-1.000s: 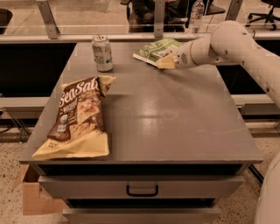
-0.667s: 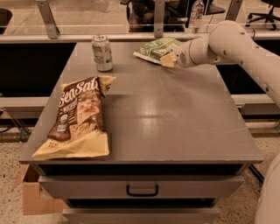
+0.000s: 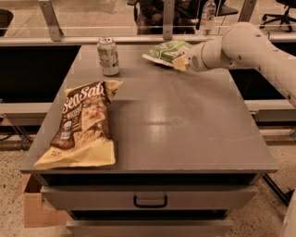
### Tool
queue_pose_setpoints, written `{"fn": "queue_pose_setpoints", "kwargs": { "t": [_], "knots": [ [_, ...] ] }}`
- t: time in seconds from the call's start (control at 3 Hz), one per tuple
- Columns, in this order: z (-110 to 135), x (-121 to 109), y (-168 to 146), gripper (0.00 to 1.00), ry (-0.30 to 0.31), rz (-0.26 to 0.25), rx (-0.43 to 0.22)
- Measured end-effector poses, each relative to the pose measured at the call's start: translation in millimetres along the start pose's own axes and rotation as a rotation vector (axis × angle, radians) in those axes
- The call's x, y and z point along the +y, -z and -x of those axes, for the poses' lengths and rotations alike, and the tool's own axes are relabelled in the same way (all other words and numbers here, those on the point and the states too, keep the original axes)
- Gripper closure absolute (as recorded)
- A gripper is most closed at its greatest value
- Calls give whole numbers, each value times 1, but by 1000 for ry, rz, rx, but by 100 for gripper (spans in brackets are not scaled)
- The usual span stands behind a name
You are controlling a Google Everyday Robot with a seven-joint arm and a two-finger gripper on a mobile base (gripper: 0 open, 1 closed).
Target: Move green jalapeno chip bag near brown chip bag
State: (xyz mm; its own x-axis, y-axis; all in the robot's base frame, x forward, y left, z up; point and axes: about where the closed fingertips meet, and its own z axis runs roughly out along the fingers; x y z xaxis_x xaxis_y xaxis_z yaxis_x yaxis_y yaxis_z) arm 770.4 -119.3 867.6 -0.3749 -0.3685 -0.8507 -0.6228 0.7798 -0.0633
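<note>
The green jalapeno chip bag (image 3: 165, 51) is at the far middle of the grey table (image 3: 185, 139), tilted and held just above the surface. My gripper (image 3: 181, 62) reaches in from the right and is shut on the bag's right end. The brown chip bag (image 3: 83, 120), with "Sea Salt" lettering and pale yellow ends, lies flat at the table's front left, well away from the green bag.
A green-and-silver drink can (image 3: 108, 56) stands upright at the back left, between the two bags. A clear bottle (image 3: 209, 14) stands behind the table. A drawer with a handle (image 3: 150, 201) is below the front edge. A cardboard box (image 3: 32, 208) sits on the floor at the left.
The gripper and the green bag have shifted only slightly, a little up and to the right. The brown bag and the can have not moved.
</note>
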Motion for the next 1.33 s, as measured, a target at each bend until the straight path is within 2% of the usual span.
{"fn": "queue_pose_setpoints", "kwargs": {
  "t": [0.33,0.67,1.0,1.33],
  "knots": [
    [11,1,25,100,21,33,-13],
    [6,18,57,100,103,124,51],
    [-23,54,101,100,258,270,190],
    [-55,85,133,100,336,400,307]
  ]
}}
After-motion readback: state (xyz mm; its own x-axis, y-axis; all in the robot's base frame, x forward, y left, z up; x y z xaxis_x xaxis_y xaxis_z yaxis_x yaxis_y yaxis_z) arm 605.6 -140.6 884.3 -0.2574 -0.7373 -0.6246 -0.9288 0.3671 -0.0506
